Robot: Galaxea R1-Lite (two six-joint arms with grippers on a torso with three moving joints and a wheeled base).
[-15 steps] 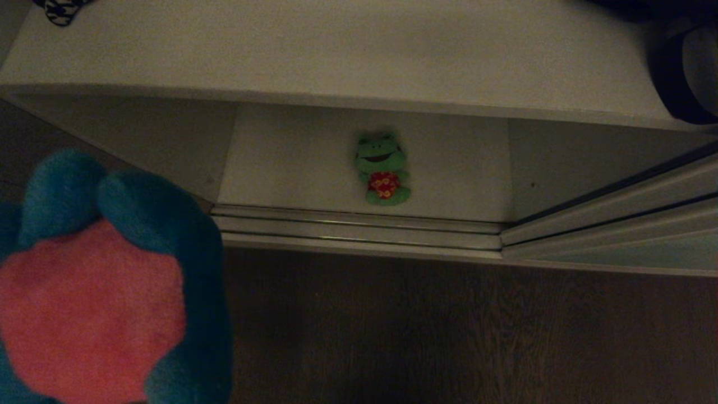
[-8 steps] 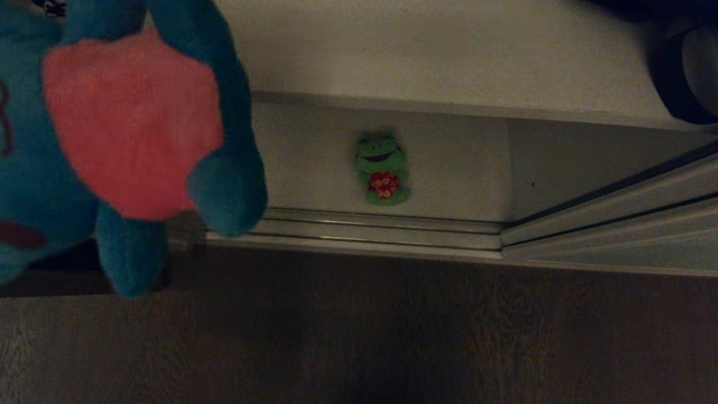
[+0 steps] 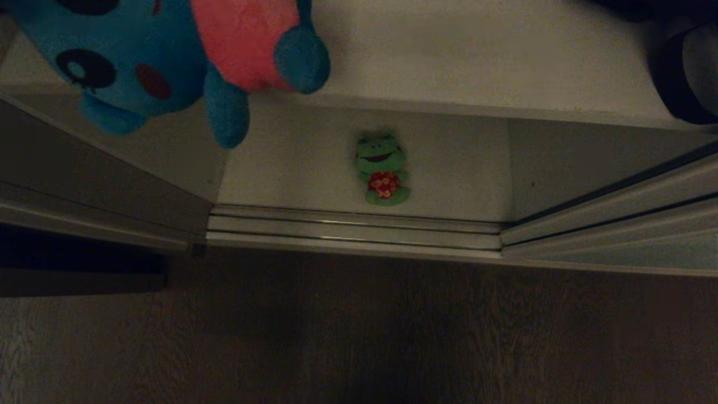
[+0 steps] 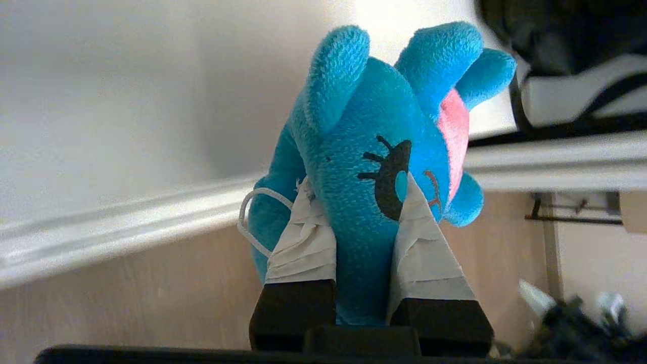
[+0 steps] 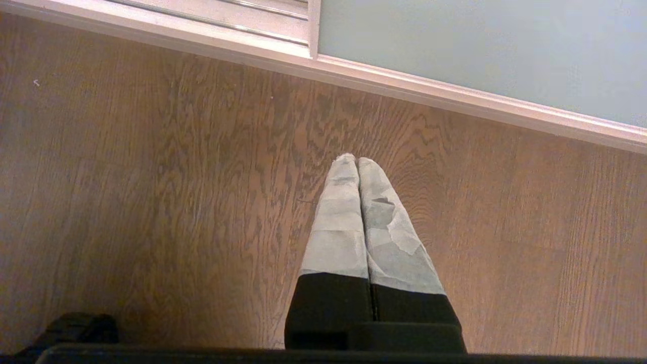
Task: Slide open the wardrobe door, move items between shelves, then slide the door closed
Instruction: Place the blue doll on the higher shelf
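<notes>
My left gripper (image 4: 356, 189) has its jaws pinching the teal-blue toy (image 4: 374, 167) by the head, one taped finger (image 4: 303, 242) on each side of its face, the black eye mark just by the far finger. From the head camera I see that toy (image 3: 168, 56) hanging at the upper left, above the front edge of the upper shelf (image 3: 449, 56), its pink belly turned toward me and its legs dangling down over the opening below. On the lower shelf (image 3: 291, 168) lies the green toy (image 3: 382, 168), face up, with a red patch on its body, near the front edge and just behind the floor rail (image 3: 353, 227). The sliding wardrobe door (image 3: 634, 247) is pushed off to the right, leaving this bay open. My right gripper (image 5: 358, 164) hangs over the wooden floor (image 5: 151, 202) with its jaws pressed together and nothing between them; in its wrist camera I see the pale grey-green door panel (image 5: 480, 45) beyond it. A dark rounded object (image 3: 687, 73) sits at the right end of the upper shelf.
</notes>
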